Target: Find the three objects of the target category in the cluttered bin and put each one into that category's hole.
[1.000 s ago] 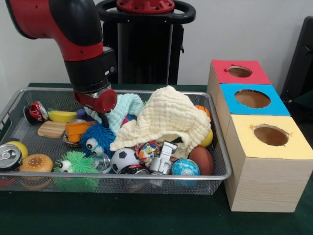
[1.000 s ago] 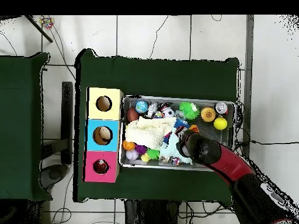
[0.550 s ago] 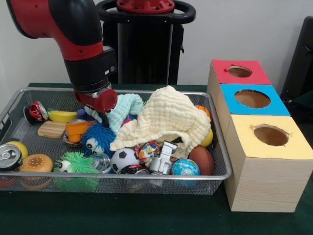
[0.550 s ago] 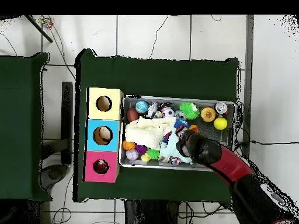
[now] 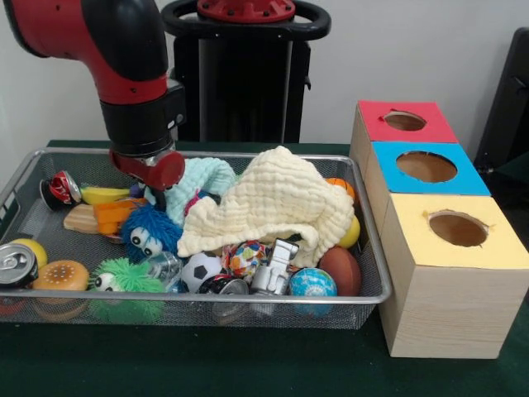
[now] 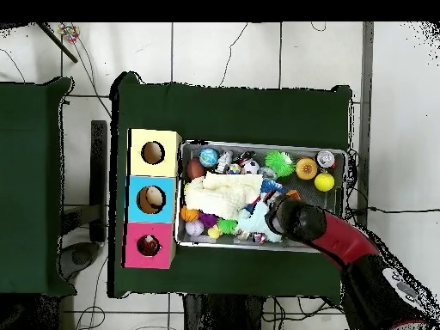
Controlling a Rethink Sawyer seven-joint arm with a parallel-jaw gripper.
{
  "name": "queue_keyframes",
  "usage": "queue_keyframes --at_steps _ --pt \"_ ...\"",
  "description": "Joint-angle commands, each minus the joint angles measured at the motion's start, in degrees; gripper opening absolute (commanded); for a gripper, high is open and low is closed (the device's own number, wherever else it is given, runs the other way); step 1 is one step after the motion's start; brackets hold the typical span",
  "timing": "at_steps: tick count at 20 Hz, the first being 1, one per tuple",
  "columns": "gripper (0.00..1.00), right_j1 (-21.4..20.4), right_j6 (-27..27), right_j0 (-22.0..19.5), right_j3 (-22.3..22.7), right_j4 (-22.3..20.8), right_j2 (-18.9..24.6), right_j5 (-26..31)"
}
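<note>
My claw is down in the bin, left of the yellow cloth, touching the mint cloth; whether it grips, I cannot tell.

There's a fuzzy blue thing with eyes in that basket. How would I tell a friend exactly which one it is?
Start at the wire mesh bin left of the coloured boxes, then look just below the end of the red robot arm. There sits the blue spiky ball, beside the cream cloth. A green spiky ball nearby also has eyes, but this one is dark blue.
</note>
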Motion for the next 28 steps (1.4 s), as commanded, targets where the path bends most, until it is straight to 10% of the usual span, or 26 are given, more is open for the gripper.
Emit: queue_keyframes --at_steps 1,20,21,28 --pt "0.00 2.5 -6.5 0.7 -4.0 -7.4 -4.3 13.3" --pt "0.00 -1.8 -10.6 -8.5 -3.4 -20.4 -4.1 12.2" --pt "1.00 -1.8 -10.6 -9.0 -3.2 -20.9 -3.6 11.4" --pt "1.00 -1.7 -7.0 -8.7 -5.1 -24.0 -3.6 6.4"
